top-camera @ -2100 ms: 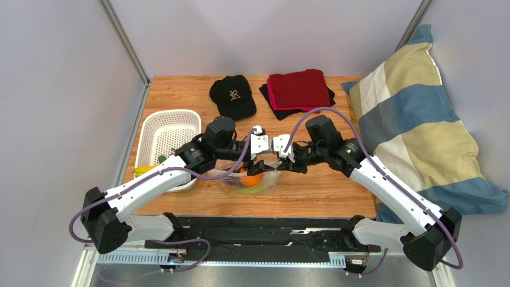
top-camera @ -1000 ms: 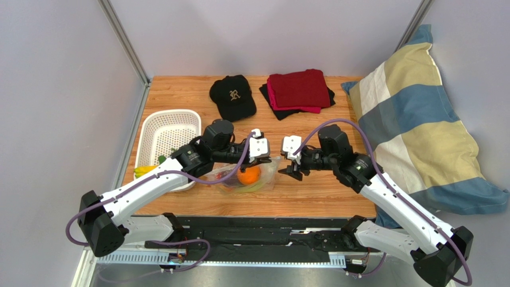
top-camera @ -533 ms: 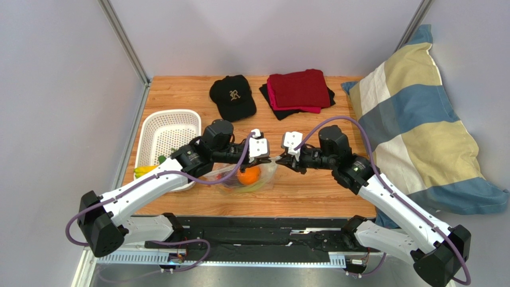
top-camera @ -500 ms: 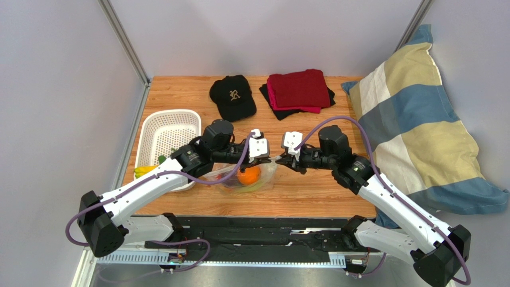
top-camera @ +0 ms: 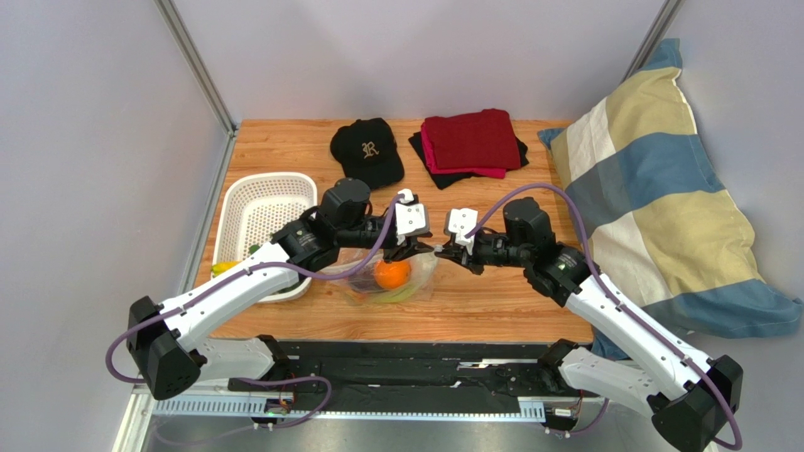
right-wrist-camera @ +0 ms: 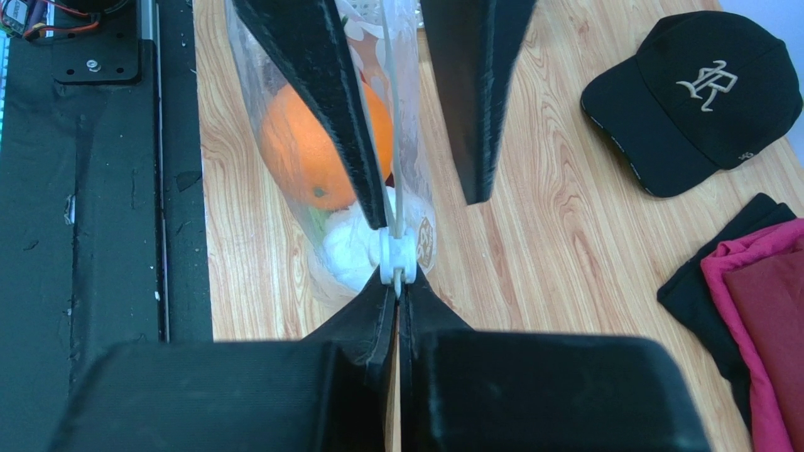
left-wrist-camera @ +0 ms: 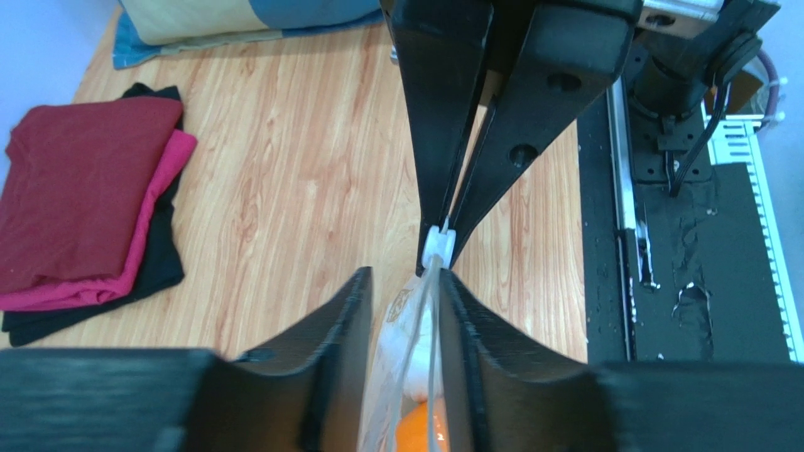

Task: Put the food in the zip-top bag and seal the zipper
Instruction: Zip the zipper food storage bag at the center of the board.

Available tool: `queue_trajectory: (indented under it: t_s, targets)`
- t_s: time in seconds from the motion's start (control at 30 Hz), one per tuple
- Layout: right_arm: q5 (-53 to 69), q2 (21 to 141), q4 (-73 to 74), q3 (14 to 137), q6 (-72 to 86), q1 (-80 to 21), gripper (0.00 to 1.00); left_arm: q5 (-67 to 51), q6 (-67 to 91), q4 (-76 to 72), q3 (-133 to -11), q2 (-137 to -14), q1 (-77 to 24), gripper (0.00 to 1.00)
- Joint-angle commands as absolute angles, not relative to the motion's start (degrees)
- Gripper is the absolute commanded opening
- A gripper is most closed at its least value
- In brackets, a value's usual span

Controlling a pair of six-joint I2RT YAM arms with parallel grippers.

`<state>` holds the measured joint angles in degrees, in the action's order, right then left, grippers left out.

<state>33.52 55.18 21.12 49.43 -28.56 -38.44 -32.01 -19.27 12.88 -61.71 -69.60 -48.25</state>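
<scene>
The clear dotted zip-top bag (top-camera: pixel 408 285) hangs just above the table's front middle. Inside it are an orange (top-camera: pixel 392 273) (right-wrist-camera: pixel 307 151), something white (right-wrist-camera: pixel 347 252) and a bit of green. My right gripper (top-camera: pixel 442 255) (right-wrist-camera: pixel 396 287) is shut on the white end of the zipper (left-wrist-camera: pixel 439 247) at the bag's right corner. My left gripper (top-camera: pixel 416 250) (left-wrist-camera: pixel 404 282) is open, and its two fingers straddle the zipper strip (right-wrist-camera: pixel 388 113) just left of the right gripper's tips. More food, yellow and green (top-camera: pixel 231 266), lies at the basket's near end.
A white plastic basket (top-camera: pixel 269 177) stands at the left. A black cap (top-camera: pixel 368 151) and folded red and black cloths (top-camera: pixel 472 141) lie at the back. A striped pillow (top-camera: pixel 651 198) overhangs the right edge. The black base rail (top-camera: pixel 406 363) runs along the front.
My right gripper moved slightly back to the bag's corner and shut on the zipper's end. My left gripper, shut on the bag's top edge before, has opened around it and shifted slightly back.
</scene>
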Motion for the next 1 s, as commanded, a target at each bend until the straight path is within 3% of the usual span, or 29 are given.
queue_trajectory:
  t_s: [0.0, 0.17, 0.33, 0.43, 0.63, 0.77, 0.97]
  targets:
    - [34.9, 53.4, 18.8, 48.8, -30.1, -38.1, 0.00, -34.2, -19.3, 10.6, -64.5, -70.1, -49.2, 0.44]
    - [34.7, 53.2, 19.1, 48.7, -30.1, -38.1, 0.00, -35.0, -20.9, 11.3, -64.5, -70.6, -50.4, 0.57]
    - [34.8, 52.7, 19.2, 48.7, -30.2, -38.1, 0.00, -34.9, -20.7, 11.8, -65.6, -71.5, -50.8, 0.58]
    - [34.8, 52.6, 19.2, 48.6, -30.5, -38.1, 0.00, -34.9, -20.3, 11.7, -66.6, -72.9, -50.8, 0.53]
    - [34.0, 51.9, 19.2, 48.3, -30.8, -38.0, 0.00, -35.2, -20.7, 13.6, -67.8, -74.5, -50.8, 0.32]
    - [33.5, 51.1, 19.5, 48.3, -30.8, -37.7, 0.00, -33.6, -22.9, 16.4, -66.9, -73.3, -50.7, 0.08]
    - [33.4, 49.7, 20.6, 47.9, -30.6, -35.8, 0.00, -32.5, -23.6, 20.3, -64.6, -69.8, -47.6, 0.03]
